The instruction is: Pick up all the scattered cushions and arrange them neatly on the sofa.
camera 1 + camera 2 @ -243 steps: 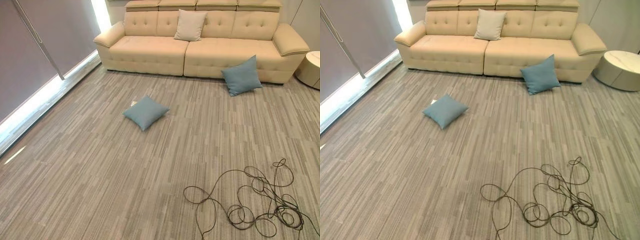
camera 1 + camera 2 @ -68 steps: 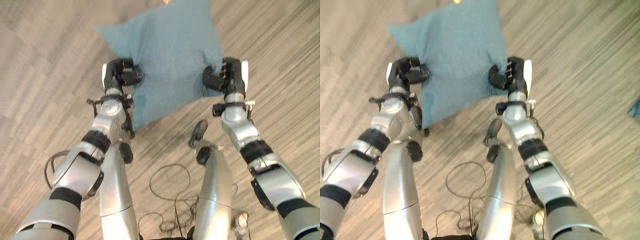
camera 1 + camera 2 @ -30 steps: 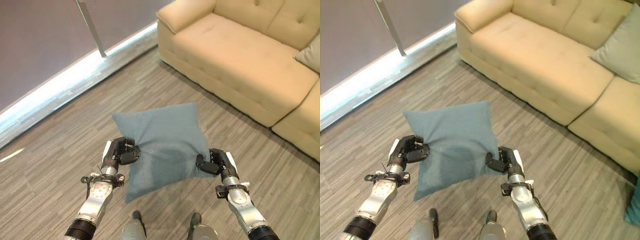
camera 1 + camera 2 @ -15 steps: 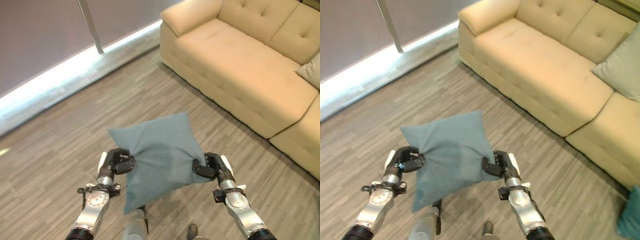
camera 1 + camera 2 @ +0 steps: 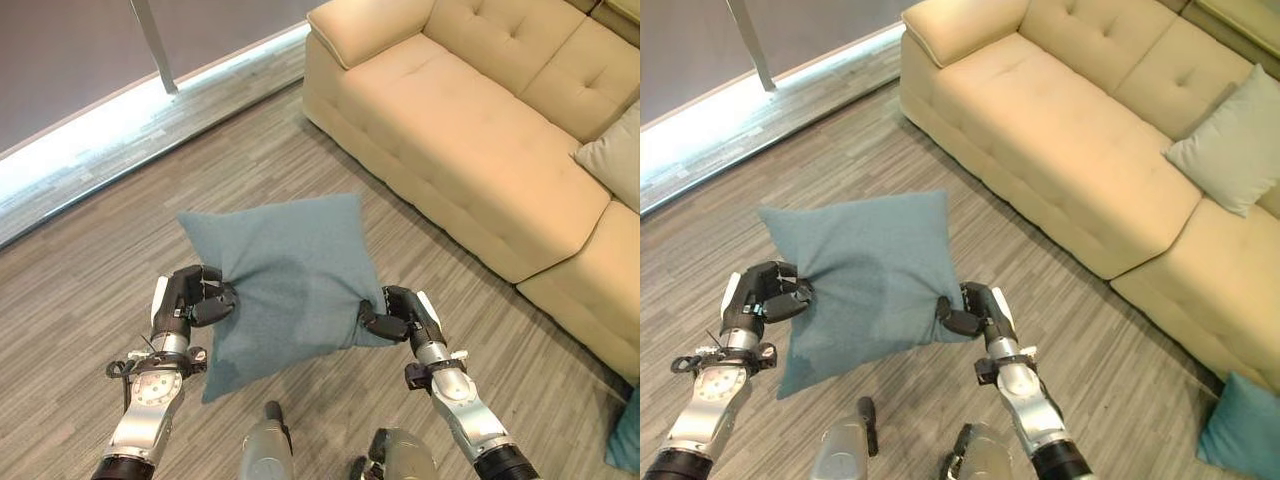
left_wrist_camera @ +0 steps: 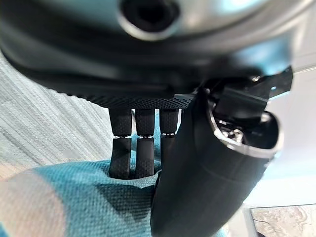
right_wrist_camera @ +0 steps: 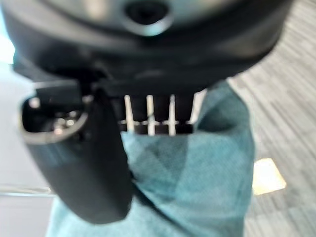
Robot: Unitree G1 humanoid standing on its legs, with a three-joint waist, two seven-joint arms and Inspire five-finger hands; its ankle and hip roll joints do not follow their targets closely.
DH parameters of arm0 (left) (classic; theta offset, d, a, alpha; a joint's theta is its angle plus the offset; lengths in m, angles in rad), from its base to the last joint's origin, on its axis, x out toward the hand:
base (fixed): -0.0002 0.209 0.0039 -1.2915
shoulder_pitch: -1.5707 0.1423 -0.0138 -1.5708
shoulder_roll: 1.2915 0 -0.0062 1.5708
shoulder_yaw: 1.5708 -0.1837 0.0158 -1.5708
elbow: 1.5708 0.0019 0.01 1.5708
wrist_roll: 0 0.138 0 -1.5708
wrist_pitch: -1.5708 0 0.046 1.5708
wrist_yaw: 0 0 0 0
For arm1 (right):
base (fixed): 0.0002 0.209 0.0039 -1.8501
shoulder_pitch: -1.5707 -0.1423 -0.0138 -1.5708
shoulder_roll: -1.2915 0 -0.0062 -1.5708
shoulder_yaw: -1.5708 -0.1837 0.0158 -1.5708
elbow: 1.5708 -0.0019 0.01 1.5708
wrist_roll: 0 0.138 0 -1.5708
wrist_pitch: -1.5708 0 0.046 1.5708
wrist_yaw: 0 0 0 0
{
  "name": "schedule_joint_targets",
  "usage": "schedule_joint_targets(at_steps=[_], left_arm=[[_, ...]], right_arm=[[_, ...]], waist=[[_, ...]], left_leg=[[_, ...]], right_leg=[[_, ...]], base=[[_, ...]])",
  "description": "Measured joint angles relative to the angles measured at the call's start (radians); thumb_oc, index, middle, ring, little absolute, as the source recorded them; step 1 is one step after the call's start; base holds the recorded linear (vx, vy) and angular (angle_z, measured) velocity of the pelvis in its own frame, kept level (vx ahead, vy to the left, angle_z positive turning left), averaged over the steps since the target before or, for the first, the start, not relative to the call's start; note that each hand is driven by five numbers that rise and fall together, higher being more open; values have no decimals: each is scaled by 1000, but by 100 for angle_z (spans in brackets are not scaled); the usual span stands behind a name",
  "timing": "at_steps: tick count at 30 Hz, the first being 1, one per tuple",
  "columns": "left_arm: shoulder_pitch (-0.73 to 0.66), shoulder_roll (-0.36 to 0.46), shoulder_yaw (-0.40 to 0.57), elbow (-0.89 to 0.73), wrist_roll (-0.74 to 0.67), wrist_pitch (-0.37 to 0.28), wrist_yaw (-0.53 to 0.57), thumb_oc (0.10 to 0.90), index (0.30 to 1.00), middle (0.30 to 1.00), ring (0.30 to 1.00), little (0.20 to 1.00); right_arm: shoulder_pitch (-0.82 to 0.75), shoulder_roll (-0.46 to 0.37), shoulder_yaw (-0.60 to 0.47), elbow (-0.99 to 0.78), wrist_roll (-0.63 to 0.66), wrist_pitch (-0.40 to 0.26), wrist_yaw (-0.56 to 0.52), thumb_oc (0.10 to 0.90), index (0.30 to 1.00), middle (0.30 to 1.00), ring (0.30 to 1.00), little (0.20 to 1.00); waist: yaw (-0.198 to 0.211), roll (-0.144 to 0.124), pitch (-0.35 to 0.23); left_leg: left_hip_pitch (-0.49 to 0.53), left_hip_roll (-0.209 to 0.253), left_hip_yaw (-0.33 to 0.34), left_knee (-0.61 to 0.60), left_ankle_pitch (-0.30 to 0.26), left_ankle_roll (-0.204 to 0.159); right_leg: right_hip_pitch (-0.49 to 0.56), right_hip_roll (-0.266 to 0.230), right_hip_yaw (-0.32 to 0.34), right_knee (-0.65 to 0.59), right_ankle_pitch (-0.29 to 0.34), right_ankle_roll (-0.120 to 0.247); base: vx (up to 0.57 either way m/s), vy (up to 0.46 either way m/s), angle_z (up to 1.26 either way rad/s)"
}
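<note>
We hold the blue cushion (image 5: 283,275) up off the floor (image 5: 90,260) between both hands: our left hand (image 5: 190,299) has its fingers curled into one side edge, our right hand (image 5: 397,315) pinches the opposite edge, and the wrist views show fabric bunched under each thumb. The cushion hangs clear of the beige sofa (image 5: 470,150), which lies ahead and to our right. A cream cushion (image 5: 1228,150) already leans on the sofa back, and a second blue cushion (image 5: 1237,430) lies on the floor by the sofa's front.

We judge the grip the main risk. Both hands pinch only soft edges, so the fabric could slip from one of them as we walk, leaving the cushion dangling or dropped. If we release it short of the seat, it may catch the front edge and slide off. Turning right, we could also tread on the second blue cushion.
</note>
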Motion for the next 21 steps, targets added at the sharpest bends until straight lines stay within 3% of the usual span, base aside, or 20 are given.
schedule_joint_targets(at_steps=[1,3,6,7,8,10,12,13,16,19,20,21], left_arm=[[1,-12,6,0,-1,0,-1,400,300,300,300,300],[-7,-34,5,25,-1,0,-1,400,300,300,300,300],[-11,-44,-1,44,1,0,-2,400,300,300,300,300],[-13,-51,-2,45,2,0,-3,400,300,300,300,300],[-10,-81,-11,56,2,0,-3,400,300,300,300,300],[-3,-99,-40,61,2,0,-6,400,300,300,300,300],[-3,-120,-48,62,1,0,-30,400,300,300,300,300],[-8,-123,-55,64,0,0,-31,400,300,300,300,300],[-4,-143,-70,75,-27,0,-42,400,300,300,300,300],[-6,-147,-70,75,-60,0,-41,400,300,300,300,300],[9,-159,-75,76,-70,0,-38,400,300,300,300,300],[9,-159,-75,76,-70,0,-38,400,300,300,300,300]], right_arm=[[-3,-5,-2,0,1,0,6,400,300,300,300,300],[4,-11,-1,6,12,2,8,400,300,300,300,300],[28,-15,3,6,14,3,8,400,300,300,300,300],[41,-17,3,6,15,4,8,400,300,300,300,300],[53,-31,5,21,15,8,8,400,300,300,300,300],[51,-58,-4,41,16,11,5,400,300,300,300,300],[42,-98,-19,38,21,11,5,400,300,300,300,300],[42,-103,-24,38,24,11,5,400,300,300,300,300],[39,-115,-40,46,32,11,4,400,300,300,300,300],[39,-114,-40,43,35,11,4,400,300,300,300,300],[79,-110,-32,46,67,11,6,400,300,300,300,300],[79,-110,-32,46,67,11,6,400,300,300,300,300]], waist=[[-2,0,0],[-28,6,1],[-81,5,0],[-90,-3,-4],[-87,21,-7],[-89,53,-22],[-96,64,-28],[-98,63,-28],[-101,63,-28],[-104,70,-32],[-105,93,-51],[-105,93,-51]], left_leg=[[0,-14,8,-13,6,0],[0,-36,-20,-18,7,-6],[3,-47,-80,-24,9,-25],[11,-53,-102,-38,15,-51],[39,-31,-138,-66,28,-95],[53,14,-168,-98,71,-129],[42,37,-207,-103,133,-156],[28,40,-218,-82,139,-160],[-24,52,-261,35,190,-201],[-14,65,-274,32,227,-207],[65,31,-175,-220,155,-109],[65,31,-175,-220,155,-109]], right_leg=[[17,6,-1,-166,-16,-16],[19,21,116,-369,5,-31],[18,6,218,-490,79,-17],[28,-2,250,-547,115,-21],[66,31,243,-565,189,18],[88,79,213,-565,168,-17],[96,112,184,-563,137,-40],[99,105,177,-564,141,-50],[135,117,145,-570,125,-72],[166,138,136,-590,120,-91],[125,111,132,-572,136,-44],[125,111,132,-572,136,-44]], base=[[128,-139,-11],[218,-175,32],[274,-197,59],[258,-189,75],[396,-326,66],[218,-244,38],[84,-218,27],[26,-156,30],[39,-78,18],[45,-20,8],[0,0,0],[15,-39,-1]])
